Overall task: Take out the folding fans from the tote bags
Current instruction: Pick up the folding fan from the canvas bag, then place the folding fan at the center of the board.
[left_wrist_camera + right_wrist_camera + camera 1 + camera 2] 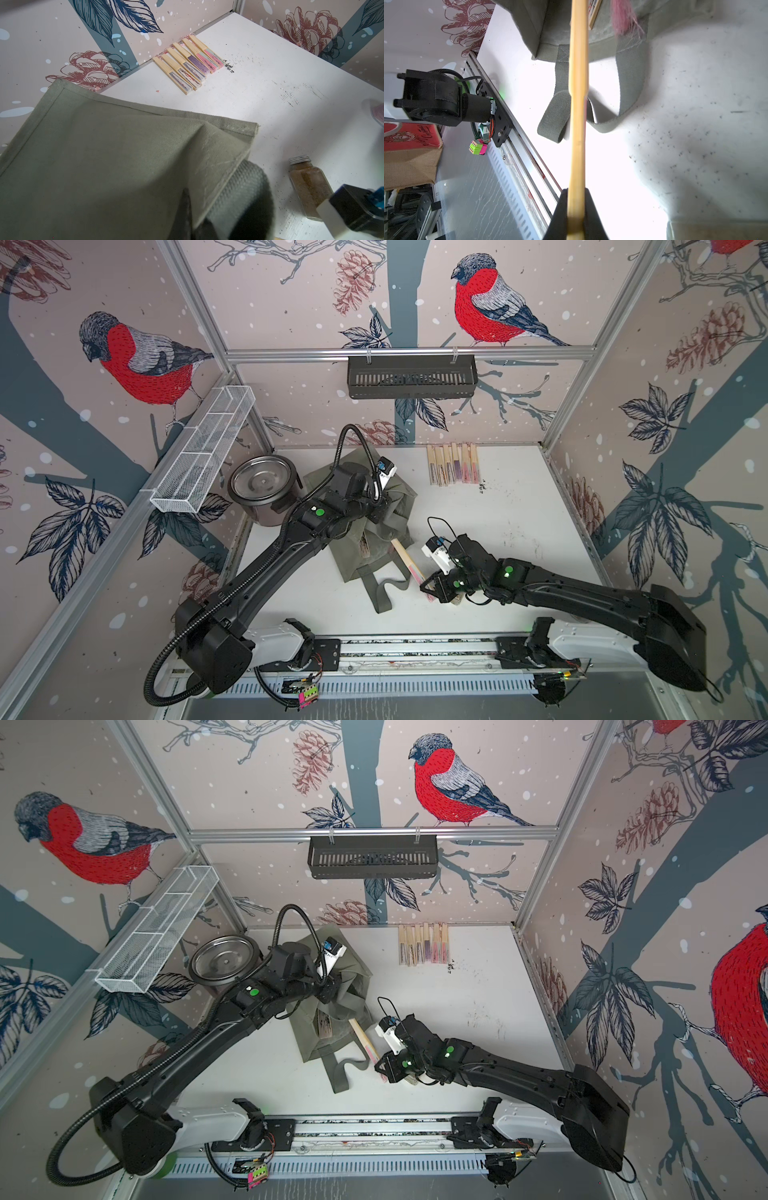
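The right hand [432, 588] is at the front right of the tote bag [376, 560], nearest to the robot's base. Its two fingers are pressed together on the pink fan [409, 565]. This fan is closed and slim, with a pale bamboo guard stick, and its pink folded leaf is at the gripped end. Its bamboo end reaches over the mouth of the bag; I cannot tell if it is inside. A glass jar [309, 187] with brown powder and a metal cap is just beside this hand, on the side away from the bag.

The bag is of soft olive-grey fabric and lies crumpled on the white worktop [498, 531]. Its strap handles [380, 593] are spread in front of it. In its open mouth lies a second fan [365, 545], with a dark printed leaf; a pink tassel [625, 20] hangs from the held fan's bamboo end.

At the far part of the bag, the left hand [207, 218] is shut on a fold of the bag's fabric and lifts it.

A round steel pot [259, 481] stands to the left of the bag. Behind the bag to the right, a row of closed fans [453, 464] lies side by side against the back wall, with pink, purple and grey leaves.
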Controlling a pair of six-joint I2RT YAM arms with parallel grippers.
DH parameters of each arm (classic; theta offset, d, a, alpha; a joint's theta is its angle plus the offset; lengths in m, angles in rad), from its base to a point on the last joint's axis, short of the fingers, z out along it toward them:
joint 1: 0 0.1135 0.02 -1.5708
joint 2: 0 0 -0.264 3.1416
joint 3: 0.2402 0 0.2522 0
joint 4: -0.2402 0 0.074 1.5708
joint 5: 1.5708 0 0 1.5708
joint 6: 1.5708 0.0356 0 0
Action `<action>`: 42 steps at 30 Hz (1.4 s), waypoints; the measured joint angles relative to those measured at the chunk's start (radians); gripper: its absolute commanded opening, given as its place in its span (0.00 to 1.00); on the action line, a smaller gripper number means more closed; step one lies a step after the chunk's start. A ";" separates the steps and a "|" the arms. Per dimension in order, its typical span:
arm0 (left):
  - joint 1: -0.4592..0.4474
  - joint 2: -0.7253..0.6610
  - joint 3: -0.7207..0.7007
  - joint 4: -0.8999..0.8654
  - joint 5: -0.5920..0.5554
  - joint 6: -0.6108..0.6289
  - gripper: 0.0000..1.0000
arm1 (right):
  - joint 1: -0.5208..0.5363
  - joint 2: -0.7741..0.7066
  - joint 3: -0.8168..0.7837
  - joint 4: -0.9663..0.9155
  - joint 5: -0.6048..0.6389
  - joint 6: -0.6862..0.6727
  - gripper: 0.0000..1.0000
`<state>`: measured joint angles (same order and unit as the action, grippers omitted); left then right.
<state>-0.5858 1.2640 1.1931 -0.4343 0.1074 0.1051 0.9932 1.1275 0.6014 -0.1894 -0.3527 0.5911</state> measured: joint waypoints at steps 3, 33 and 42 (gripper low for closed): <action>0.000 0.000 0.000 0.000 -0.002 0.000 0.00 | -0.005 -0.061 -0.008 -0.045 0.005 -0.004 0.08; 0.000 -0.002 0.000 0.002 -0.003 0.000 0.00 | -0.270 -0.362 0.105 -0.422 0.140 0.043 0.07; 0.000 -0.003 0.000 0.002 -0.004 0.000 0.00 | -0.532 -0.219 0.182 -0.347 0.114 -0.061 0.07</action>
<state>-0.5858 1.2610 1.1931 -0.4320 0.1036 0.1051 0.4610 0.9085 0.7834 -0.5362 -0.2390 0.5301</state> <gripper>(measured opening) 0.058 0.125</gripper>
